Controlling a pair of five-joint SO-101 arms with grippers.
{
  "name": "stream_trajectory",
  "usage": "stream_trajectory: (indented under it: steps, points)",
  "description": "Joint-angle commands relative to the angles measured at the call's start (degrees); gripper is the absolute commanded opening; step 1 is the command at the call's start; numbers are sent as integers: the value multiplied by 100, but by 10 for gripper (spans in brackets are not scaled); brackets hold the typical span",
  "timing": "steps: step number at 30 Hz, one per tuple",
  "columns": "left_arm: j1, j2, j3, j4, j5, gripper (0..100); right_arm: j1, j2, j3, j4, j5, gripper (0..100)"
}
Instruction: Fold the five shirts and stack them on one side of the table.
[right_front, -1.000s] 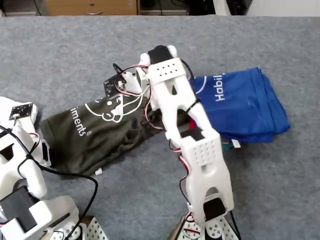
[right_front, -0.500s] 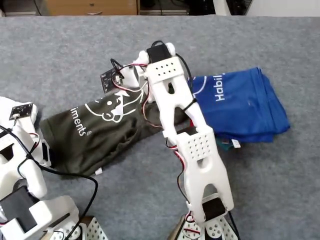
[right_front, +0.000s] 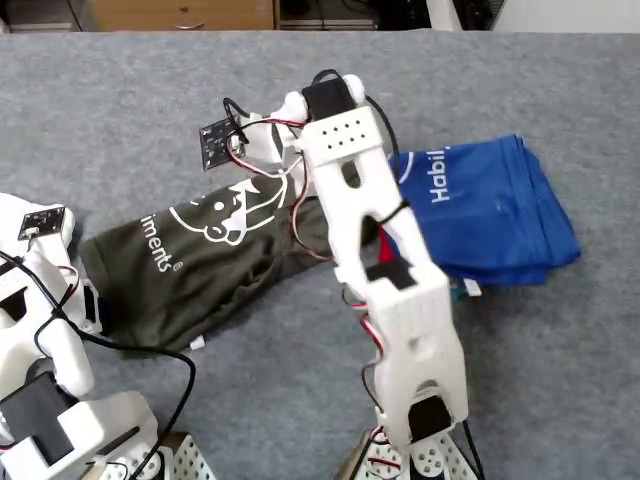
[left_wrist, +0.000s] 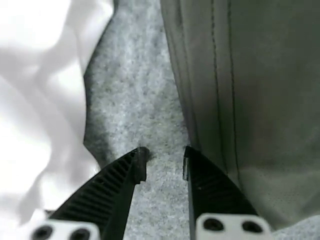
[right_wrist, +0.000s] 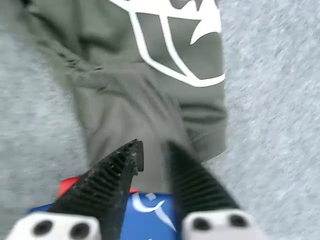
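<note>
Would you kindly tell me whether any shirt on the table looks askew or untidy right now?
Yes: the olive shirt lies diagonally on the table, wrinkled along its near edge, unlike the neatly folded blue shirt beside it.

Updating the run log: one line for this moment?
right gripper: open, over olive shirt | left gripper: open, at its edge | blue shirt: folded

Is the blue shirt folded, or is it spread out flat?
Folded. The blue shirt lies as a compact rectangle, with layered edges showing along its right and near sides.
</note>
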Motion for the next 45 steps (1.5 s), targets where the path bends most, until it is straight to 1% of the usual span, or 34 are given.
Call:
stream_trajectory:
  steps: [1,3,5,8,10,13,15,17,20,26,36,39,45]
  points:
    - [-185,-426,-738,1160,114,136,119,-1244,963,114,-492,1]
    - [-141,-708,-1248,1899,396,136,242,-1684,1490,114,-712,7]
    - [62,-892,-1732,2523,923,136,426,-2105,2044,97,-782,4]
    - [545,-857,-2136,2998,1547,163,734,-2677,2791,79,-782,4]
    - [791,-611,-2215,3024,1934,196,927,-2985,3196,79,-765,4]
    - [932,31,-2400,3024,2514,195,1130,-3327,3609,79,-756,4]
    - [897,532,-2593,2752,3059,195,1200,-3477,3802,79,-747,4]
    - [712,919,-2725,2321,3464,195,1200,-3556,3960,79,-747,4]
    - [607,1332,-2831,1952,3429,195,1174,-3582,4119,70,-747,4]
    - [642,1446,-2708,1538,3007,195,1165,-3582,4303,-123,-747,5]
    - [642,1455,-1952,457,3015,195,1165,-3618,4268,-105,-747,5]
    - [642,1464,-1741,299,3015,195,1165,-3618,4259,-105,-747,5]
    - [642,1473,-1662,308,3007,195,1165,-3626,4259,-114,-747,5]
